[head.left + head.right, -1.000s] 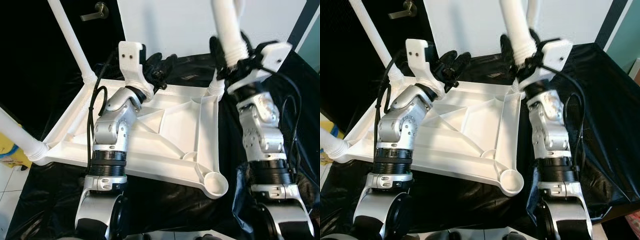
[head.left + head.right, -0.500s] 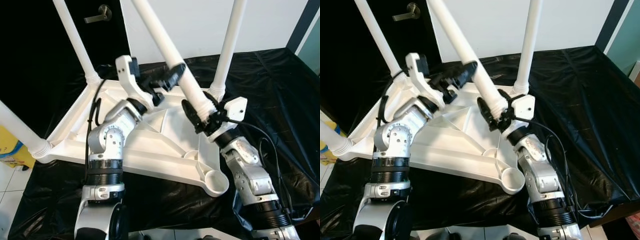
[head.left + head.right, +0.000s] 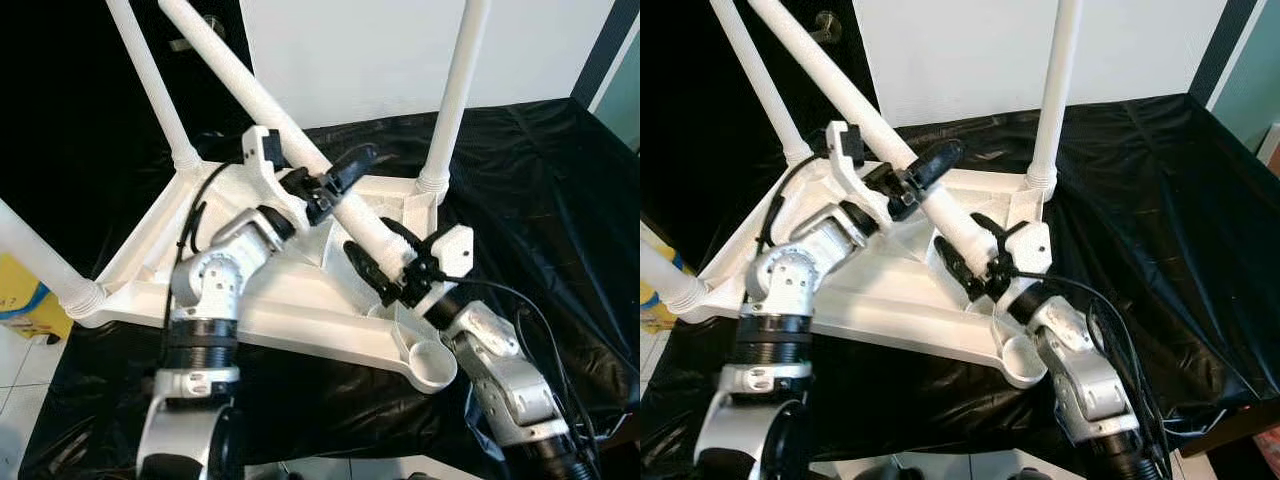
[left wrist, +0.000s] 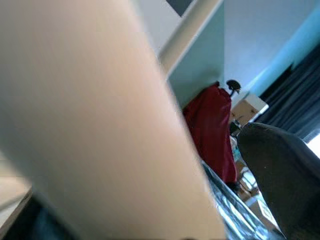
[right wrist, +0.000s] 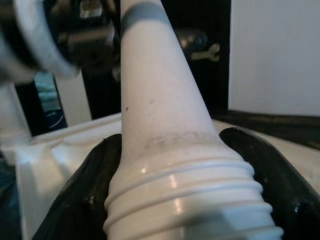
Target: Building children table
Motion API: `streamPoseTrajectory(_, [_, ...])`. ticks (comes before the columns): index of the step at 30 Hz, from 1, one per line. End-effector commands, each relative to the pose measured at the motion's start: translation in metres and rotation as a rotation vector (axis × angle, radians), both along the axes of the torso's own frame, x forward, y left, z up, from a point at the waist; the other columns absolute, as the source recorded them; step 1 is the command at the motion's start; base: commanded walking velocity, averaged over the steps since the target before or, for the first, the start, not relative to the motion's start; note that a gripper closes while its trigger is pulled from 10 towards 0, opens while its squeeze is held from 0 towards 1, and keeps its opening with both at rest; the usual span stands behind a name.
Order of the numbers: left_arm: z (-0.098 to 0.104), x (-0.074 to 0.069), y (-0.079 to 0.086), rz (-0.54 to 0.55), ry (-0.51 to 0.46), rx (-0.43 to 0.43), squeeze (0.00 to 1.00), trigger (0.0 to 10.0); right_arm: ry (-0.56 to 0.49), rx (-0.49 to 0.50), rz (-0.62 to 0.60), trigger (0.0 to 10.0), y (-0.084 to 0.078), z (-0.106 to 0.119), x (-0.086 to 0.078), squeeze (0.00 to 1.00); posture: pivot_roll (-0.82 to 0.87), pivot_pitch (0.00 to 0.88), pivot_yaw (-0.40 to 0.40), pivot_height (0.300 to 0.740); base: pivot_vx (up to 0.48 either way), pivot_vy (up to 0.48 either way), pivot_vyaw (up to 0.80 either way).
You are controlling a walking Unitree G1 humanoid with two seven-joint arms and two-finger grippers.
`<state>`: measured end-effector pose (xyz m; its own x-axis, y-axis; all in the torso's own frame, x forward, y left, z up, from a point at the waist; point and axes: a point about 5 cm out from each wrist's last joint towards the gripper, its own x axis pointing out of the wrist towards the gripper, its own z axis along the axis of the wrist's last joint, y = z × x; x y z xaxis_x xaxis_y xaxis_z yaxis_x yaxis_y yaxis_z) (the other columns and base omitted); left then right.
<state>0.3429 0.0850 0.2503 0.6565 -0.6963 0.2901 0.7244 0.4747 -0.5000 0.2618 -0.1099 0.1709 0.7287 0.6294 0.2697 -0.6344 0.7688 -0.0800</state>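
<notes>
White plastic across mid-frame: we have the upturned tabletop (image 3: pixel 300 300) lying on black sheeting (image 3: pixel 540 200) with three legs already standing. Our right gripper (image 3: pixel 385 262) pinches the loose leg (image 3: pixel 270 110) at its threaded end, our left gripper (image 3: pixel 335 180) is open at it higher up, slanting toward upper left.

Bright, even indoor light; head views sharp, wrist views soft.

The white wall (image 3: pixel 360 60) glares slightly, the black sheet (image 3: pixel 540 200) shows faint sheen, and the loose table leg (image 4: pixel 90 125) fills the left wrist view as an unfocused pale blur.
</notes>
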Motion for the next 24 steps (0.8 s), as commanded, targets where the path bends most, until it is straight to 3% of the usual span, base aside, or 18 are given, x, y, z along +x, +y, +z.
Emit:
streamPoseTrajectory(1, [0.009, -0.009, -0.003, -0.222, -0.154, -0.055, 0.00, 10.0, -0.011, 0.008, 0.026, 10.0, 0.003, 0.004, -0.004, 0.00, -0.10, 0.009, 0.077, 0.740, 0.000, 0.000, 0.00])
streamPoseTrajectory(8, [0.012, 0.005, 0.017, -0.175, -0.131, -0.061, 0.00, 10.0, 0.031, -0.016, 0.028, 10.0, -0.002, -0.007, -0.015, 0.00, -0.11, 0.008, 0.075, 0.740, 0.000, 0.000, 0.00])
streamPoseTrajectory(10, [0.013, 0.009, 0.024, -0.160, -0.111, -0.082, 0.00, 9.5, 0.042, -0.018, 0.029, 10.0, -0.003, -0.009, -0.017, 0.00, -0.11, 0.009, 0.075, 0.740, 0.000, 0.000, 0.00])
streamPoseTrajectory(11, [0.011, 0.013, 0.029, -0.143, -0.075, -0.104, 0.00, 3.1, 0.049, -0.021, 0.031, 10.0, -0.004, -0.010, -0.019, 0.00, -0.11, 0.009, 0.075, 0.740, 0.000, 0.000, 0.00])
streamPoseTrajectory(12, [0.011, 0.013, 0.029, -0.143, -0.075, -0.104, 0.00, 3.1, 0.049, -0.021, 0.031, 10.0, -0.004, -0.010, -0.019, 0.00, -0.11, 0.009, 0.075, 0.740, 0.000, 0.000, 0.00])
streamPoseTrajectory(13, [0.008, 0.015, 0.031, -0.130, -0.031, -0.127, 0.00, 0.0, 0.054, -0.026, 0.035, 10.0, -0.004, -0.011, -0.019, 0.00, -0.11, 0.007, 0.076, 0.740, 0.000, 0.000, 0.00])
streamPoseTrajectory(21, [0.004, 0.010, 0.026, -0.159, -0.002, -0.157, 0.00, 0.0, 0.065, -0.038, 0.042, 10.0, -0.003, -0.012, -0.019, 0.00, -0.11, 0.006, 0.067, 0.740, 0.000, 0.000, 0.00])
streamPoseTrajectory(22, [0.007, 0.008, 0.027, -0.150, 0.000, -0.189, 0.00, 0.0, 0.081, -0.028, 0.048, 10.0, -0.003, -0.012, -0.018, 1.00, -0.10, 0.002, 0.061, 0.740, 0.000, 0.000, 0.00])
streamPoseTrajectory(24, [0.015, 0.006, 0.030, -0.141, -0.015, -0.228, 0.00, 0.0, 0.094, -0.019, 0.055, 10.0, -0.004, -0.012, -0.018, 1.00, -0.10, 0.002, 0.057, 0.740, 0.000, 0.000, 0.00])
